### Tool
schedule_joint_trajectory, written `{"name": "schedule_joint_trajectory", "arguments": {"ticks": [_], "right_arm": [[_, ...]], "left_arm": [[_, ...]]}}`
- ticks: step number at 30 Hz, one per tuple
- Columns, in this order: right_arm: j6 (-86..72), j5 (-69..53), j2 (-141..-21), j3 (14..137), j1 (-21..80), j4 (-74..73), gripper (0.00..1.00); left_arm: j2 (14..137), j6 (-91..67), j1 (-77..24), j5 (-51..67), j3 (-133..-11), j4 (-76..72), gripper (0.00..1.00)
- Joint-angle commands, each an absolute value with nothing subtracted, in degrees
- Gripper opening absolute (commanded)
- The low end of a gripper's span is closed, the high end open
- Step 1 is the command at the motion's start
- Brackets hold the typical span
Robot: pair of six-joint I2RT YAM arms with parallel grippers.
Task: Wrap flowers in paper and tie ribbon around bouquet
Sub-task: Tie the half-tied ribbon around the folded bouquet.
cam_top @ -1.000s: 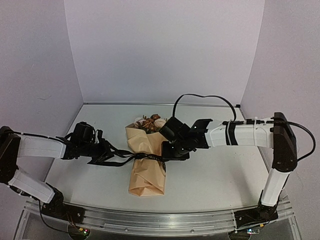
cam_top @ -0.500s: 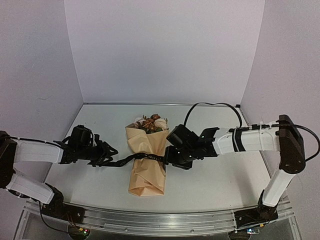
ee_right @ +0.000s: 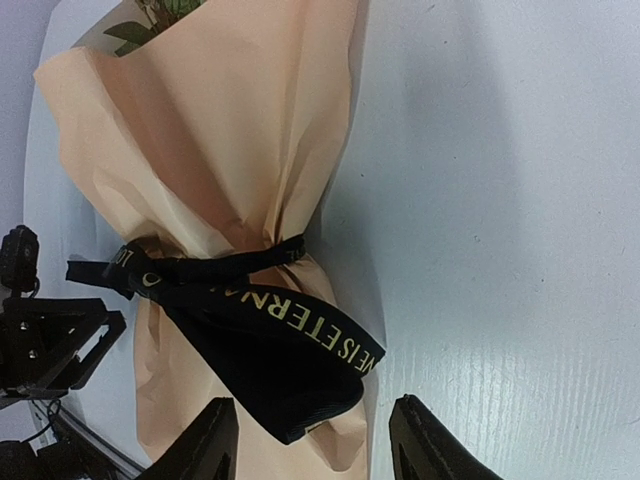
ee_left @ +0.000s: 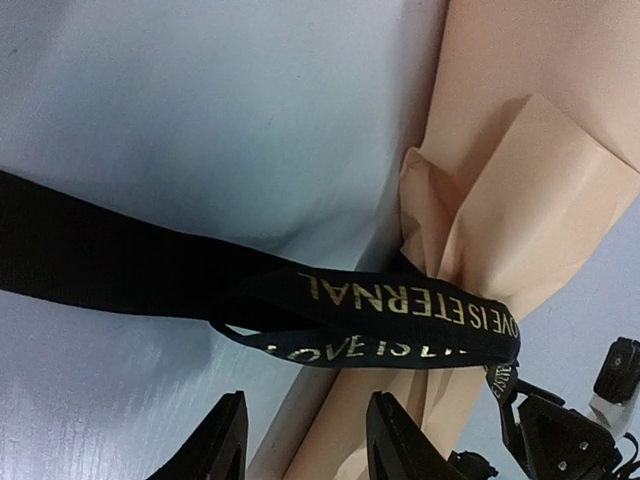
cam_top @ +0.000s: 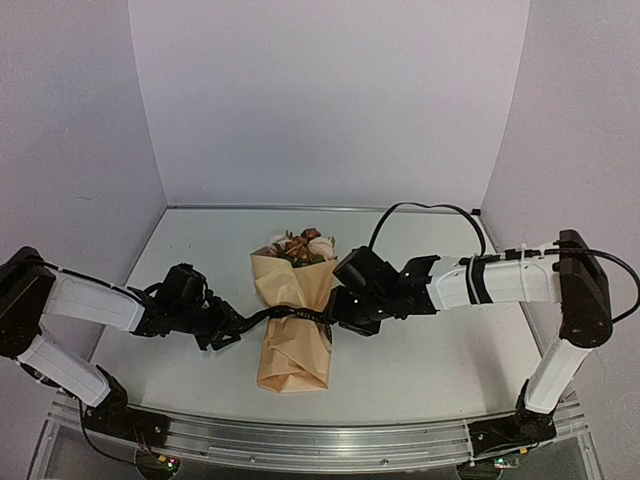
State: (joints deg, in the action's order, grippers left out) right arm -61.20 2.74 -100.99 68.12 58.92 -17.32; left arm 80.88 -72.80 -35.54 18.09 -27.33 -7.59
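Bouquet [cam_top: 293, 330] lies centre of the pale grey-white table [cam_top: 430, 350], blooms toward the back – plain lilac walls [cam_top: 320, 100] on three sides. Black ribbon [ee_left: 400, 320] is cinched round its waist; L gripper [ee_left: 308, 410] & R gripper [ee_right: 312, 405] flank it, both w/ jaws apart, gripping nothing.

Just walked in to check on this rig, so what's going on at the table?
Two robot arms are working on a paper-wrapped bouquet lying on the table. A black ribbon is already cinched around its narrow waist, with tails trailing to either side. The left gripper and right gripper flank the waist, jaws open, neither visibly gripping anything.
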Motion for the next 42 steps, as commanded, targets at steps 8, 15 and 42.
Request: {"name": "schedule_joint_trajectory", "arguments": {"ticks": [8, 15, 42], "right_arm": [[-63.7, 3.3, -101.5, 68.4, 59.81, -14.87, 0.43], [-63.95, 2.98, -102.37, 68.69, 60.53, -14.72, 0.43], [-62.16, 4.82, -103.49, 70.8, 60.58, -16.15, 0.06]], "left_arm": [[84.17, -80.89, -35.86, 13.6, -25.04, -19.17, 0.47], [86.76, -81.99, -35.9, 12.52, -26.2, -19.83, 0.42], [81.18, -71.26, -33.47, 9.31, -32.24, -10.55, 0.0]]}}
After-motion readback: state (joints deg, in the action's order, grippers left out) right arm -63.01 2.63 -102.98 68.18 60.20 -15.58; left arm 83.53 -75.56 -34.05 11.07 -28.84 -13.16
